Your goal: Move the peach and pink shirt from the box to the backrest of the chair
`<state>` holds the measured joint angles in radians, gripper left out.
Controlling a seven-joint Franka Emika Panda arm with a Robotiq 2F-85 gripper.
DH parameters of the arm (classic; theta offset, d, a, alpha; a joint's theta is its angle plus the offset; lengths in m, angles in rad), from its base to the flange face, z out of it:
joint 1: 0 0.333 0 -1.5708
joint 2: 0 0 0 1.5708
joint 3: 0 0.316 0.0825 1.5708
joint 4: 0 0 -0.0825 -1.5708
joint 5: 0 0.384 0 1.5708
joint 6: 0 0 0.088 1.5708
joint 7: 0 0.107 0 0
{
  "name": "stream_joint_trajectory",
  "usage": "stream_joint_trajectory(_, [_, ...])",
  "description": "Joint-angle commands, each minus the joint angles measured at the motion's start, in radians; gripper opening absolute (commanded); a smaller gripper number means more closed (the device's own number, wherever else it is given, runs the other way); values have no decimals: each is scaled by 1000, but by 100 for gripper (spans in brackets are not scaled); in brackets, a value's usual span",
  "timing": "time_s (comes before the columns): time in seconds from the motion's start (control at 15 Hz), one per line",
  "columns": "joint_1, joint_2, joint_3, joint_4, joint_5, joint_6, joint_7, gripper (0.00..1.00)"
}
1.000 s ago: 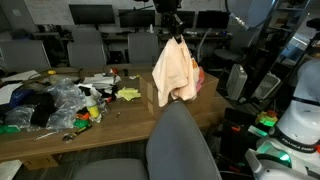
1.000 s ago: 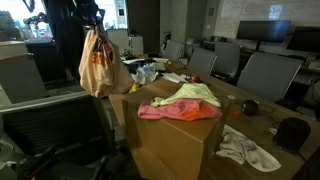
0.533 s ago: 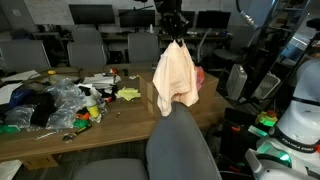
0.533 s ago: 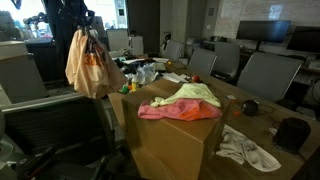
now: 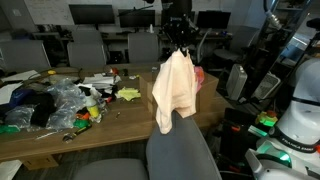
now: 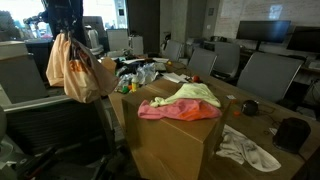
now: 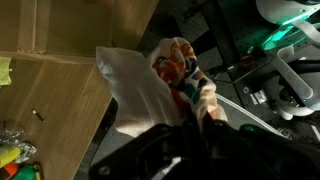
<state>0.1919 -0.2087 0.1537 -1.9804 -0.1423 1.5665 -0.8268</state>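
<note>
Peach shirt [image 5: 175, 90] 1, pink shirt [image 6: 172, 112] 1

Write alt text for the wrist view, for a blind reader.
The pincer, shut on the peach shirt, holds it bunched and hanging, with its orange-red print showing near the grip. A wooden table fills the left side, and a white machine with a green light sits at upper right.

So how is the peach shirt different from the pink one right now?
The peach shirt hangs in the air from the shut jaws; the pink shirt lies crumpled atop the cardboard box. The peach shirt bears an orange print; the pink shirt looks plain. Both are soft, limp cloth.
</note>
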Motion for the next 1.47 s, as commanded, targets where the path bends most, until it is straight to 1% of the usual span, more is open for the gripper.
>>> stream_joint_trajectory(0.0, [33,-110,-5,-109,49,35,-45,3])
stream_joint_trajectory(0.2, [59,-147,-14,-153,95,22,-88,3])
stream_joint_trajectory(0.33, [73,-152,-16,-162,124,4,-122,3])
stream_joint_trajectory(0.6, [90,-138,-5,-174,142,21,-145,3])
stream_joint_trajectory(1.0, [103,-97,7,-172,146,99,-128,2])
stream_joint_trajectory(1.4, [77,-52,0,-182,137,166,-78,2])
